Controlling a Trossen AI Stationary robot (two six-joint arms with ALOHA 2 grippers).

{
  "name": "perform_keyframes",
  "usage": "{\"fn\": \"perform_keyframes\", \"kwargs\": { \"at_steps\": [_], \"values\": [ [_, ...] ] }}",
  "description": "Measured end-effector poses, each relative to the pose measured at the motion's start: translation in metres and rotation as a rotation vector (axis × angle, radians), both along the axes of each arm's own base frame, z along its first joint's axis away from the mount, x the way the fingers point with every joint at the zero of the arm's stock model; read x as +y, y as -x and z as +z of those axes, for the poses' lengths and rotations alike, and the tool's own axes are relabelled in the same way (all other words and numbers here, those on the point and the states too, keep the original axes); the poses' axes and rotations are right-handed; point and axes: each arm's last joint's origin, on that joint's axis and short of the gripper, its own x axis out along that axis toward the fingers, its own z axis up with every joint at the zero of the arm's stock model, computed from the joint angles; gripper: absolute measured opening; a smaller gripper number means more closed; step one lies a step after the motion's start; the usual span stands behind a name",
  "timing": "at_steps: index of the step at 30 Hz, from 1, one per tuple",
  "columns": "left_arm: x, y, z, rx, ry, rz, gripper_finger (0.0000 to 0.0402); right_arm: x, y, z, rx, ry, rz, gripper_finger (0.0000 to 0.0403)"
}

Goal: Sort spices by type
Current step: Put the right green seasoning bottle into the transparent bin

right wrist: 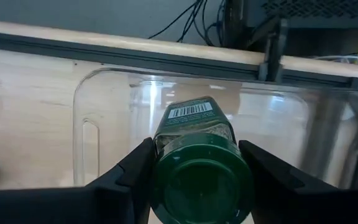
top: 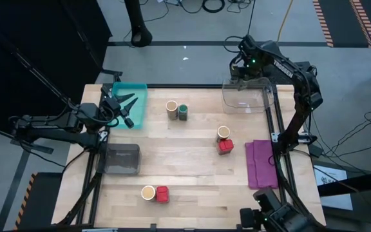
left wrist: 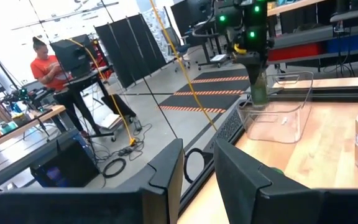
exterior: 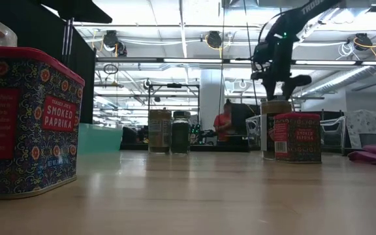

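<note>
While the right gripper [top: 245,69] hangs over the clear plastic bin [top: 263,103] at the table's far right corner, the left gripper [top: 125,107], fingers spread, hovers above the teal tray [top: 140,93]. Right wrist view: both fingers clamp a green-lidded glass spice jar [right wrist: 201,165] above that bin [right wrist: 104,106].

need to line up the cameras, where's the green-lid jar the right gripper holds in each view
High view: hidden under the right gripper, above the clear bin.
Low view: not clearly visible.
Left wrist view: green-lid jar hangs over the bin.
Right wrist view: bottom centre, between the fingers.
Shared landmark: the clear bin.
</note>
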Motion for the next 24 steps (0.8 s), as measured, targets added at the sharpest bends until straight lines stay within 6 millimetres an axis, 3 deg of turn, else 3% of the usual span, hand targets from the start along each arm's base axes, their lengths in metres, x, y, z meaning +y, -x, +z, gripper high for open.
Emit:
{"fn": "perform_keyframes", "kwargs": {
  "at_steps": [10, 24],
  "values": [
    [0.0, 0.0, 0.001, -0.007, 0.002, 0.0, 0.0097, 0.001, -0.006, -0.044, -0.081, -0.061, -0.106, 0.0171],
    [0.0, 0.0, 0.0, -0.001, 0.001, 0.0, 0.0097, 0.007, -0.007, -0.051, 0.02, -0.036, -0.274, 0.0172]
  ]
}}
